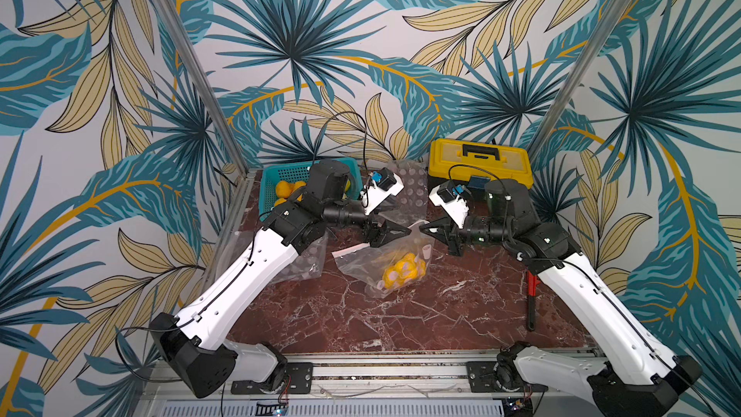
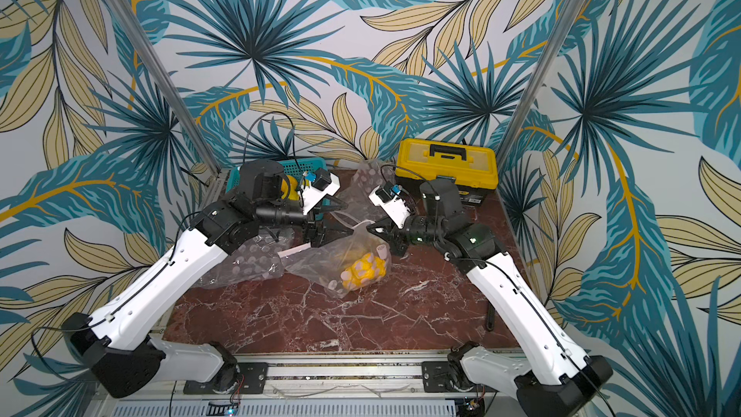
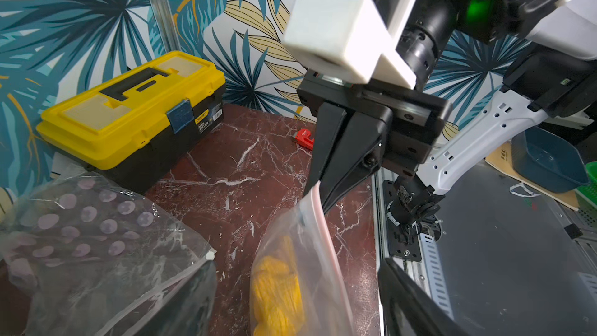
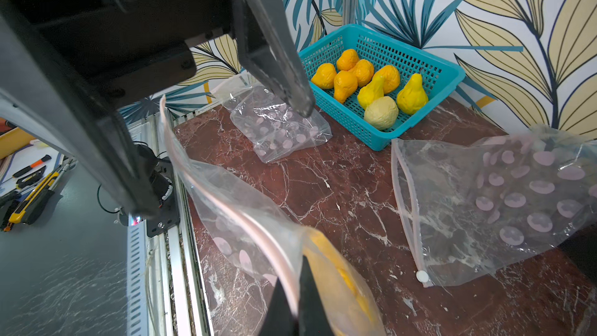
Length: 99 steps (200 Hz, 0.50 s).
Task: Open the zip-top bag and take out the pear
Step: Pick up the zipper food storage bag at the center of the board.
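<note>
The right claw (image 3: 318, 193) is pinched tight on the pink zip edge of the zip-top bag (image 1: 385, 262), and it lifts that corner up off the red marble table (image 1: 401, 314). The yellow pear (image 1: 399, 270) is still inside the bag, lower down than the right claw and a bit toward the robot, and the bag's bottom rests on the table. The left claw (image 4: 206, 153) is wide open and holds nothing. The right wrist view shows its two fingers (image 4: 281, 69) standing on either side of the bag's top edge, but they are not squeezing it yet. In both top views the two claws point at each other, tip near tip, just above the bag's mouth. So the job is at the opening step: one side of the mouth is caught, and the other side still needs a grip. I think the next move calls for the left claw to close on the near lip of the zip strip, and then for both claws to pull apart gently so the seal pops open. The plastic is thin and slippery, so the pinch must land right on the strip.
</note>
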Tool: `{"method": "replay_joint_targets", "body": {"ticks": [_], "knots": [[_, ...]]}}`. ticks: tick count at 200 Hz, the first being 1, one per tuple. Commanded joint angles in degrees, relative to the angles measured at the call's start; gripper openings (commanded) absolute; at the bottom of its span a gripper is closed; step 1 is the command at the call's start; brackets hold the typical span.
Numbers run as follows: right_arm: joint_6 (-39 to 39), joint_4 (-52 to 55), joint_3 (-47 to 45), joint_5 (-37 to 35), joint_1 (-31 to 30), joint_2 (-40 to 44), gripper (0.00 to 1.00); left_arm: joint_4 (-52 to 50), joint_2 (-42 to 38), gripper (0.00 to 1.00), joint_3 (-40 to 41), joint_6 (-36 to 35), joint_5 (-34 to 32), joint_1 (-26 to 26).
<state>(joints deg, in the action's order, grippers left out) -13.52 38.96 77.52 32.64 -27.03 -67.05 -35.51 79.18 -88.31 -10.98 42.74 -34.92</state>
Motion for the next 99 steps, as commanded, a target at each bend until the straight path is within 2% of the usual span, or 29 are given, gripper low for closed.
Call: {"method": "replay_joint_targets", "body": {"ticks": [1, 21, 43, 85, 99], "knots": [[-0.55, 2.34, 1.34, -0.61, -1.13, -0.33, 0.0, -3.31, 1.05, 0.64, -3.0, -2.58, 1.73, -0.41], [-0.72, 2.33, 1.42, -0.72, -1.58, -0.1, 0.0, -4.11, 1.69, 0.53, -3.1, -3.81, 2.08, -0.59], [-0.94, 2.91, 1.63, -1.37, -1.76, -0.18, 0.0, -4.31, 1.9, 0.52, -2.92, -4.37, 2.31, -0.74], [-0.49, 4.37, 3.5, -2.36, -2.05, -2.03, 0.0, -4.31, 2.7, 0.74, -3.78, -3.89, 1.46, -2.35], [-0.27, 4.35, 3.63, -2.9, -2.22, -2.29, 0.0, -4.31, 3.01, 0.79, -3.88, -3.33, 1.38, -2.67]]}}
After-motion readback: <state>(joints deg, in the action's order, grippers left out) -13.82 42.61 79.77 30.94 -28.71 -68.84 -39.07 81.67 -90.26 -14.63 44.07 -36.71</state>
